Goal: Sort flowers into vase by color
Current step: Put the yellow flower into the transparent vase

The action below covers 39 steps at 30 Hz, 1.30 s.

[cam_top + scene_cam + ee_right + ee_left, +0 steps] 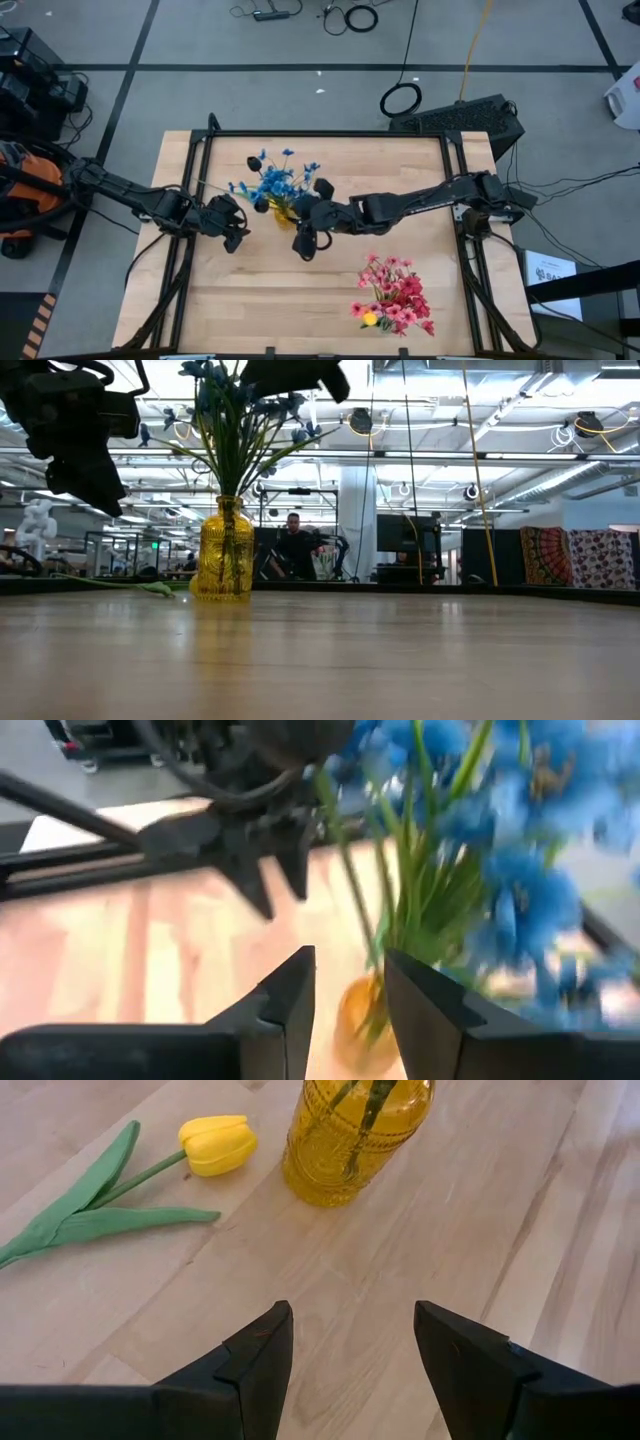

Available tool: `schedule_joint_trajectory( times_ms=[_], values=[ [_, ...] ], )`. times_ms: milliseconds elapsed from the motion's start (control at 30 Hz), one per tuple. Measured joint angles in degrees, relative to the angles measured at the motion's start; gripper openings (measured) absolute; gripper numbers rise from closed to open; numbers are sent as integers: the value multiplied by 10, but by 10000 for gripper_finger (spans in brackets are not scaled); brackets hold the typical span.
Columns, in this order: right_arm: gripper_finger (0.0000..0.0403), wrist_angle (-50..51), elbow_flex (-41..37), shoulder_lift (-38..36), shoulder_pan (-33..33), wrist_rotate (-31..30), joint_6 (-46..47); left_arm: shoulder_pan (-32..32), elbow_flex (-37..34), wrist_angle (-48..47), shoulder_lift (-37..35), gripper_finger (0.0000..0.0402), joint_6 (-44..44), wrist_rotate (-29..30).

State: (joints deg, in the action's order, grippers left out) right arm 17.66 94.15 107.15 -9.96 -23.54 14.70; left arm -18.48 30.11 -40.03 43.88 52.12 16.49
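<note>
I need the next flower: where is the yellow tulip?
The yellow tulip lies flat on the table beside the yellow vase, ahead of the open left pincer.

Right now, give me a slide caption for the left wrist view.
Left gripper, jaws open, above the wooden table, facing a yellow vase and a yellow tulip lying beside it.

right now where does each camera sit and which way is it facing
High: above the table, looking straight down; both arms, left claw, right claw.
Low: at tabletop height, looking level at the yellow vase and the room; dark arm parts at the top.
Left wrist: on the left arm, looking down past its open claw at the yellow tulip.
Right wrist: on the right arm, facing the blue flowers; its claw is open.
All four show the vase.
</note>
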Motion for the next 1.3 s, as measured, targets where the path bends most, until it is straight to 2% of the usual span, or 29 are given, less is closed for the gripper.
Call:
schedule_joint_trajectory(
  times_ms=[100,333,433,633,833,967,1100,1300],
  values=[
    [114,39,1,-4,-14,2,54,0,0,0,0,214,-1,0],
    [114,142,0,4,-43,77,189,9,0,-1,0,214,-30,2],
    [114,163,0,13,-52,89,226,32,0,-17,0,214,-31,2],
    [114,164,0,15,-60,87,221,111,0,-69,0,214,-48,-40],
    [114,164,0,17,-57,84,206,214,0,-72,14,214,-128,-88],
    [114,165,0,17,-55,83,194,272,0,-72,47,214,-213,-108],
    [114,165,0,17,-55,82,187,312,0,-60,88,214,-296,-121],
    [114,165,0,17,-56,84,182,349,0,-14,139,214,-337,-137]
  ],
)
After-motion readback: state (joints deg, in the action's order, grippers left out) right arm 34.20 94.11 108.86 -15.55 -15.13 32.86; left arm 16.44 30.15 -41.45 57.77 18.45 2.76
